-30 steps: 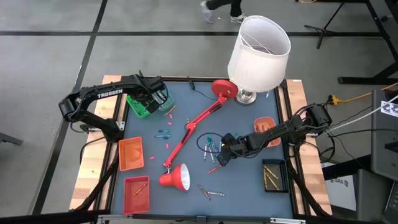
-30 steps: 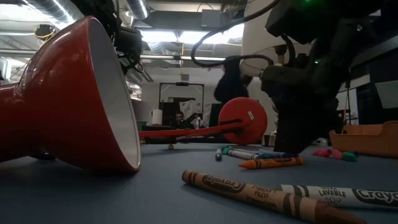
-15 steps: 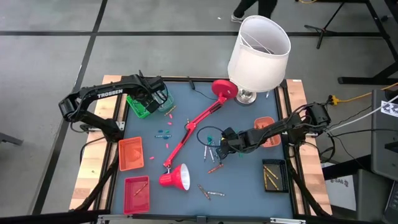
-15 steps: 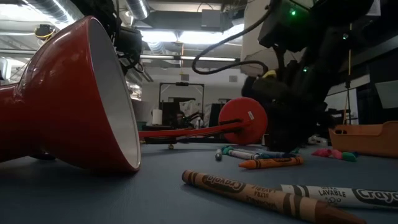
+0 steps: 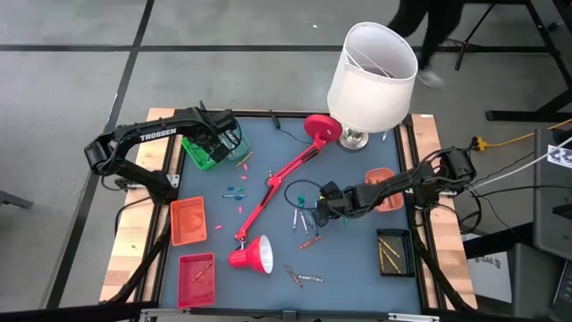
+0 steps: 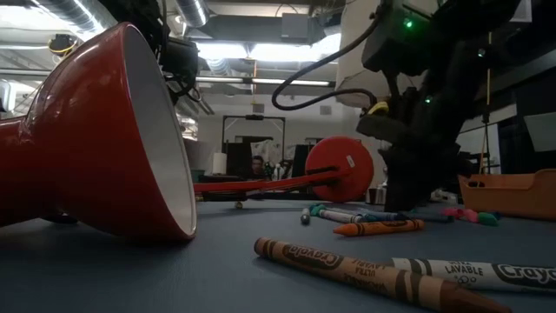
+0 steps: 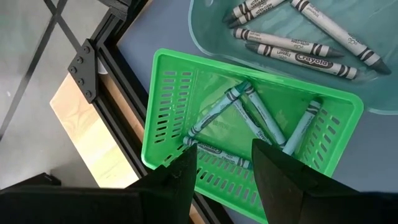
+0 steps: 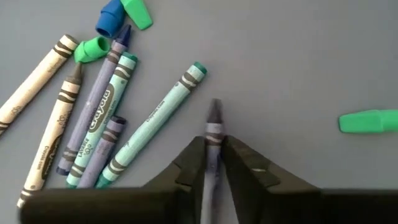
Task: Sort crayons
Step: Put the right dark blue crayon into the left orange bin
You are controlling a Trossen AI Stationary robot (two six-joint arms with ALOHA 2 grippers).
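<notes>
Right tool (image 8: pixel 213 163) astride a grey crayon (image 8: pixel 214 124) — wrist view only (hidden overhead).

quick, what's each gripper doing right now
left gripper: open, holding nothing, above the green basket.
right gripper: closed on a grey crayon on the table.

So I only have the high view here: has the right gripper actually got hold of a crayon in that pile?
Observer: Yes. In the right wrist view the right gripper is pinched on a grey crayon lying on the table.
Operator: And the left?
Observer: The left gripper is open over the green basket, nothing between its fingers.
Operator: What's in that basket?
Observer: Several teal-green crayons, lying crossed.
</notes>
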